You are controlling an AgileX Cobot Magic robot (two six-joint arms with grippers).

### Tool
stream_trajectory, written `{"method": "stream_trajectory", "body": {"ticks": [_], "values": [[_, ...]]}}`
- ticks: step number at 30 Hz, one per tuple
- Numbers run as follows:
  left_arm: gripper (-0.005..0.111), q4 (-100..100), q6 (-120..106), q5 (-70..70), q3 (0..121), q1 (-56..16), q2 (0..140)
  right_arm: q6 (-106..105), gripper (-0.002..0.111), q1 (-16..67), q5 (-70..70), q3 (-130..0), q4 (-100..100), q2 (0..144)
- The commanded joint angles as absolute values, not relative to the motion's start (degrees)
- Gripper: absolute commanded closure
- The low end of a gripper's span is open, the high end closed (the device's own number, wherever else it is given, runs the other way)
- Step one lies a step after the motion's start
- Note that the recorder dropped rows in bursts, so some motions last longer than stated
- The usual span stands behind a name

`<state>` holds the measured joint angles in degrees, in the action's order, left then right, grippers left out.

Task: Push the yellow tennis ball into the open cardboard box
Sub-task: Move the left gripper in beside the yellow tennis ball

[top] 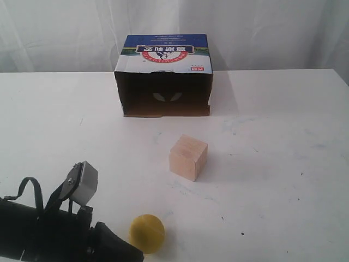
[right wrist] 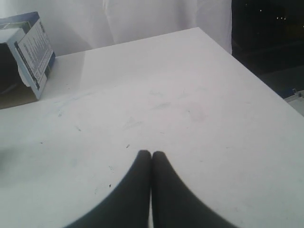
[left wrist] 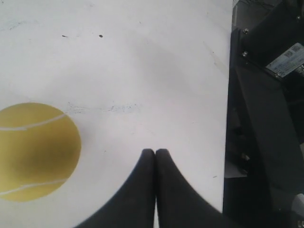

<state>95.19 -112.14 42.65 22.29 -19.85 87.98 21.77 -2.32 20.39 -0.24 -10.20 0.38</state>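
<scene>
Left hand (left wrist: pixel 155 153) is closed, its two fingers pressed together with nothing between them. You will find it low over the desk (top: pixel 283 164) at the near edge, just beside the tennis ball (top: pixel 146 233). The left wrist view shows a strip of bare desk between the fingertips and the ball, so treat the two as apart.

Right hand (right wrist: pixel 151 154) is also closed and empty. It hangs over bare desk, well away from the ball, with only a corner of the cardboard box (right wrist: pixel 28 52) in its view.

Position of the parts:
- The ball sits on the desk near the front edge.
- The box stands at the far side, its dark open face turned toward the ball.
- A wooden cube (top: pixel 188 157) stands between ball and box, a little to the right of the straight line.

Progress: judge the task as barely begun. The ball is well apart from the box, so the whole push is left to do. You should expect the left hand to get behind the ball and drive it forward, keeping left of the cube
</scene>
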Motion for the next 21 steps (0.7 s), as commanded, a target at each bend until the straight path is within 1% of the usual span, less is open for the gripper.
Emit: {"method": "stream_trajectory", "body": {"ticks": [1,4,7,12,14,17,19,21], "values": [[0.107,96.87,-121.01,43.99,22.36,-20.14,90.69,21.66,0.108,-2.88,20.07,0.0,-10.1,0.0],[0.107,96.72,-121.01,44.73,23.47,-20.14,92.16,17.2,0.108,-2.88,18.65,0.0,-13.72,0.0],[0.107,96.02,-121.01,44.62,23.78,-20.14,93.01,15.98,0.108,-2.88,12.51,0.0,-13.73,0.0],[0.107,96.02,-121.01,44.65,23.78,-20.14,93.27,30.41,0.108,-2.88,-11.62,0.0,-1.46,0.0],[0.107,96.02,-121.01,44.54,23.78,-20.14,93.37,31.73,0.108,-2.88,-17.83,0.0,0.85,0.0],[0.107,96.02,-121.01,44.31,23.78,-20.14,93.36,33.27,0.108,-2.88,-20.16,0.0,9.09,0.0],[0.107,96.02,-121.01,44.19,23.78,-20.14,93.36,37.29,0.108,-2.88,-21.05,0.0,18.09,0.0],[0.107,96.02,-121.01,43.39,23.78,-20.14,93.36,43.96,0.108,-2.88,-25.58,0.0,23.26,0.0]]}}
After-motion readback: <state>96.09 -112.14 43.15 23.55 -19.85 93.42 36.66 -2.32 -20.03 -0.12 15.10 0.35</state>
